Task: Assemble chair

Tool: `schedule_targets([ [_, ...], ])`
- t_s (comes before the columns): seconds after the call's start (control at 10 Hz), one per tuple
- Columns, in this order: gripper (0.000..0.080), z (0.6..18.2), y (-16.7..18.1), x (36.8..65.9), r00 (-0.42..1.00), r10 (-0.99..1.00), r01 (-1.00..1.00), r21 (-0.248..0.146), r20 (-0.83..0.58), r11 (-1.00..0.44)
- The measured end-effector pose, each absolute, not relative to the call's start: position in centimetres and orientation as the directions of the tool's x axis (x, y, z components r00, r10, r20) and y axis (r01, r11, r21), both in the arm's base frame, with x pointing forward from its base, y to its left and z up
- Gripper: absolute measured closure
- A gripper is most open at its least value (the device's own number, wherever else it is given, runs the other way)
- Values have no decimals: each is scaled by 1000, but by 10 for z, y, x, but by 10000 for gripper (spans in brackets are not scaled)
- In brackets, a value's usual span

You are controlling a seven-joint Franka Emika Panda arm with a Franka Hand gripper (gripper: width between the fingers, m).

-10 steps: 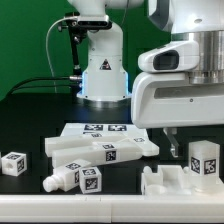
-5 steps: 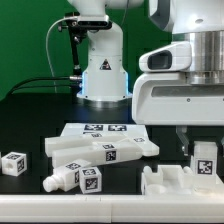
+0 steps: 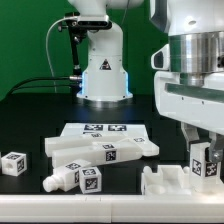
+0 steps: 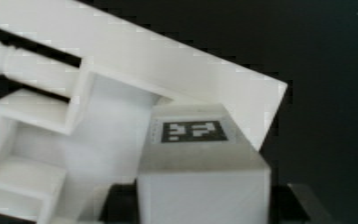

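**Figure — grasp on a chair part.** In the lower right of the exterior view, the gripper (image 3: 203,150) hangs over the tagged block (image 3: 204,166) with its jaws clamped on the block's two sides. The block stands upright with its tag towards the camera. The wrist view confirms that it fills the gap between the fingers. You cannot tell from either view whether the block's foot rests on the notched panel or has just left it.

The grip sits high on the block, probably to leave the lower end free for seating. The notched panel (image 3: 165,181) lies with its right end under the block, towards the lower middle of the frame — a likely receiver, though that is only a judgement.

The remaining chair parts wait well apart from the gripper:
- The bars (image 3: 105,150) are at the centre, in front of the marker board (image 3: 100,129).
- The peg-ended piece (image 3: 72,179) is at lower left.
- The small cube (image 3: 13,163) is at the far left edge.
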State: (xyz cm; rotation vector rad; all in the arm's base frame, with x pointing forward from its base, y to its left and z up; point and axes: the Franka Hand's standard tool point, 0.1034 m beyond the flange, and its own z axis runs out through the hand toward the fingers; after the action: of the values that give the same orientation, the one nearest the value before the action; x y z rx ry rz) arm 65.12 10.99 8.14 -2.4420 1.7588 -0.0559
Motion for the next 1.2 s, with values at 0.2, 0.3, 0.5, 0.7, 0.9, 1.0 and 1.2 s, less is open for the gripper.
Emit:
schedule_targets([
  [0.2,515,81,110,651,310,-950,-945,-127,-48,-302],
  [0.3,515,81,109,651,449,-893,-888,-128,-26,-442],
  [0.5,249,79,108,650,728,-686,-679,-129,10,-723],
  [0.7,168,79,115,645,845,-535,-532,-99,3,-841],
  [0.9,151,78,114,645,901,-435,-431,-97,13,-897],
  [1.0,151,77,115,644,960,-277,-274,-81,32,-958],
  [1.2,150,83,116,649,994,69,72,-34,82,-997],
])
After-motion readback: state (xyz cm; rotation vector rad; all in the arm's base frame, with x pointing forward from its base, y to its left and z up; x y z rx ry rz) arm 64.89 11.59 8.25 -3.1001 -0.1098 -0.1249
